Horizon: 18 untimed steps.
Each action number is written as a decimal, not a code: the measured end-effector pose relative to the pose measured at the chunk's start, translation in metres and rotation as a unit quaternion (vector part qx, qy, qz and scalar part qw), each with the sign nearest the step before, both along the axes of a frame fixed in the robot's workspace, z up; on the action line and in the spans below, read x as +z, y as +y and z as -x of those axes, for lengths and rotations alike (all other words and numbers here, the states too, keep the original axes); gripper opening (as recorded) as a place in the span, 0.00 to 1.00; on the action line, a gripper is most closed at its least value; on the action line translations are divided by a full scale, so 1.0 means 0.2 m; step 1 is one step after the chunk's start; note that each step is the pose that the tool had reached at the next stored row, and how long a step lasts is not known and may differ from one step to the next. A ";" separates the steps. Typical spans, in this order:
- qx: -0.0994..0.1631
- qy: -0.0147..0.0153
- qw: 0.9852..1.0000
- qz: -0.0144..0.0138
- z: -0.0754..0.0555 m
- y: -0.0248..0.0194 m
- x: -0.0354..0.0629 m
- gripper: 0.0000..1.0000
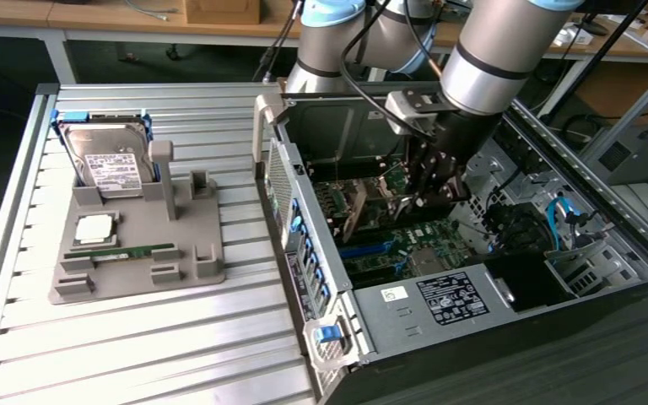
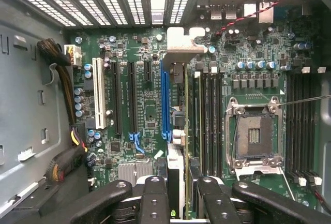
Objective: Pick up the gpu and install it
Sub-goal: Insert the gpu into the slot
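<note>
The gpu (image 2: 180, 131) is a thin card seen edge-on, with its silvery bracket (image 2: 178, 43) at the end toward the case's rear vents. My gripper (image 2: 181, 203) is shut on it, one black finger (image 2: 155, 198) on each side of the card. The card hangs over the green motherboard (image 2: 139, 131), running alongside the long blue slot (image 2: 165, 100) and very close to it. Whether it touches the slot I cannot tell. In the exterior view my gripper (image 1: 431, 190) reaches down into the open computer case (image 1: 639, 253).
Left of the case in the exterior view, a grey fixture (image 1: 195, 270) holds a hard drive (image 1: 108, 160), a green memory stick (image 1: 121, 251) and a square chip (image 1: 95, 226). Near the card are a white slot (image 2: 98, 92), the processor socket (image 2: 253, 136) and cable bundles (image 2: 62, 79).
</note>
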<state>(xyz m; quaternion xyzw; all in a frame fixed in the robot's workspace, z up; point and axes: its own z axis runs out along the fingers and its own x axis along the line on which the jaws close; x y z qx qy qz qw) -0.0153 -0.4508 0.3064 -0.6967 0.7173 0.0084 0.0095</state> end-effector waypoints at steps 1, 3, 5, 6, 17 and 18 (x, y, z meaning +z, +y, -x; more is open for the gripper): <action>0.000 0.000 1.000 0.000 0.00 -0.002 0.000 0.27; 0.000 0.000 1.000 0.000 0.00 -0.005 0.000 0.27; 0.000 0.000 1.000 0.000 0.01 -0.008 0.000 0.27; 0.000 0.000 1.000 0.000 0.01 -0.010 0.000 0.27; 0.000 0.000 1.000 0.000 0.02 -0.025 -0.002 0.27; 0.000 0.000 1.000 0.000 0.03 -0.027 -0.002 0.27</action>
